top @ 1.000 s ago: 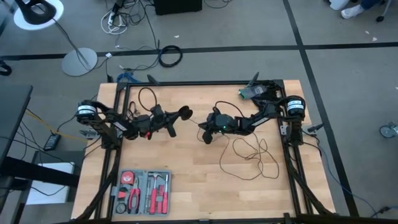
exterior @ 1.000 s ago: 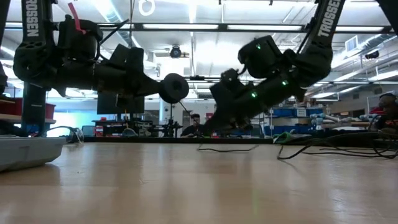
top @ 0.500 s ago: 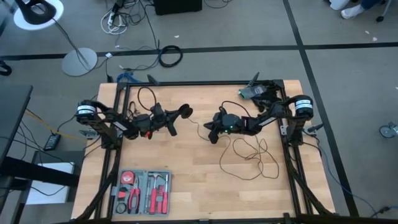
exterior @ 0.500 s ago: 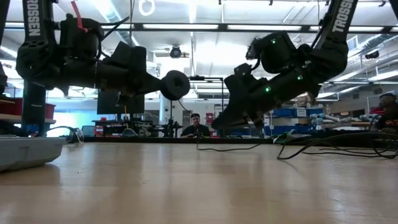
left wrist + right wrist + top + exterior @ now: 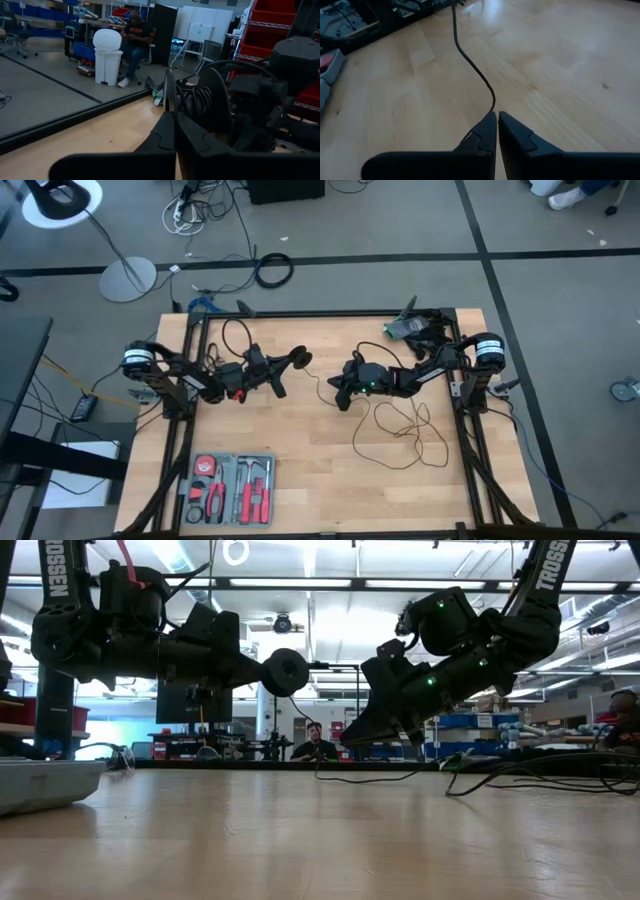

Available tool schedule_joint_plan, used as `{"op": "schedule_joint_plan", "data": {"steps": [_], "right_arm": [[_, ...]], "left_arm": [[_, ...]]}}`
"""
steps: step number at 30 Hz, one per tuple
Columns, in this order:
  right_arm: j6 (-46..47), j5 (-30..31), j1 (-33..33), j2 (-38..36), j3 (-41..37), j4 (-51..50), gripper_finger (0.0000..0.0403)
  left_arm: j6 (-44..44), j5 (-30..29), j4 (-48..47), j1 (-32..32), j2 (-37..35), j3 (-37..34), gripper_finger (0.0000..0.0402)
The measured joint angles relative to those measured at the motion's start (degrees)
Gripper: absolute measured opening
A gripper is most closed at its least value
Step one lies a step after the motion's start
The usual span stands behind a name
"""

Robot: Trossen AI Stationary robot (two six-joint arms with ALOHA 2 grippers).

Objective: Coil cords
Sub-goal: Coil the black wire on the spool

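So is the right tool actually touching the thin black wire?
Not touching. In the right wrist view the wire runs behind the shut tips of the right tool, not pinched between them.

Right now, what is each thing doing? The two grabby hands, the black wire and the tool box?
left gripper: shut on the puck, held above the table
right gripper: shut and empty, above the wire
wire: loose loops on the table, not coiled
tool case: lying open
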Motion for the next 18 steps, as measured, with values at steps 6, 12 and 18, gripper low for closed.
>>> {"op": "schedule_joint_plan", "data": {"steps": [6, 12, 18], "right_arm": [[-1.45, -0.02, 0.09, 0.0, 0.0, 0.09, 0.0031], [-3.51, 0.0, 0.09, 0.02, 0.0, 0.88, 0.0075], [-6.86, 0.03, 0.09, 3.06, 0.27, 4.84, 0.0124]], "left_arm": [[0.01, 0.02, 0.31, 0.0, 0.0, 0.0, 0.0003], [0.93, 0.02, 0.33, 0.0, 0.02, 0.0, 0.0003], [0.92, 0.0, 0.44, 0.0, 0.04, -0.04, 0.0003]]}}
